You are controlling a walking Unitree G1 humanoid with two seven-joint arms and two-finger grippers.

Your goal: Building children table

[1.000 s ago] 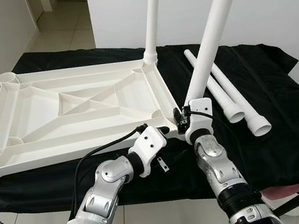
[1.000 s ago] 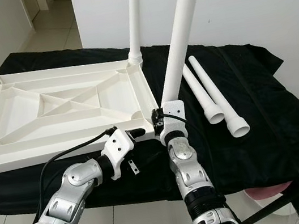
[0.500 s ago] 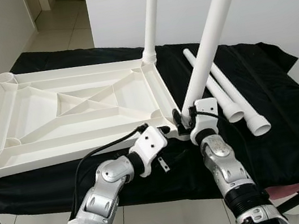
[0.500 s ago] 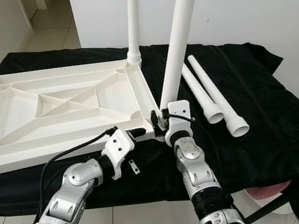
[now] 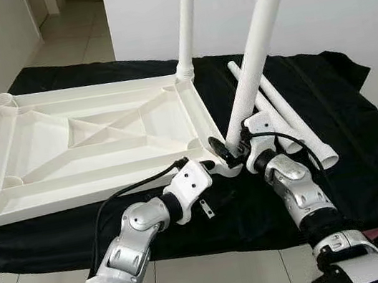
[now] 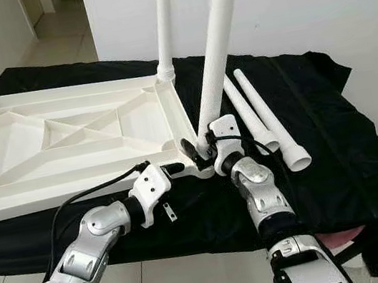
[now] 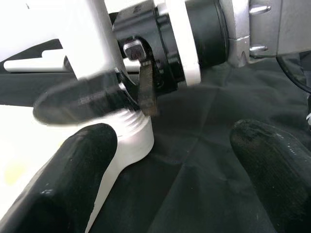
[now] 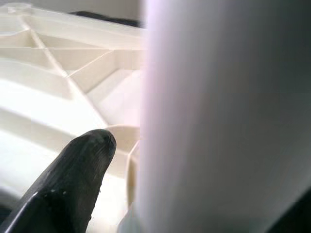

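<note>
- Your right gripper (image 5: pixel 228 151) is open around the foot of a white table leg (image 5: pixel 255 49) where it meets the near right corner socket of the upturned tabletop (image 5: pixel 87 140), the leg leaning off vertical.
- Your left gripper (image 5: pixel 207 165) sits just beside that same corner, fingers (image 7: pixel 80 165) spread wide and holding nothing, one touching the socket collar.
- The tabletop lies underside-up on a black cloth (image 5: pixel 350 151) over the bench; a second leg (image 5: pixel 186 22) stands seated in the far right socket, two spare legs (image 6: pixel 265 118) rest on the cloth to the right.
- Expect light, stiff, hollow plastic: smooth, glossy tubes, likely slippery under hard fingers.
- Hold low near the ridged foot; a tall tube levers easily.
- The ribbed, cross-braced tray looks rigid but may slide on cloth, so brace its corner.
</note>
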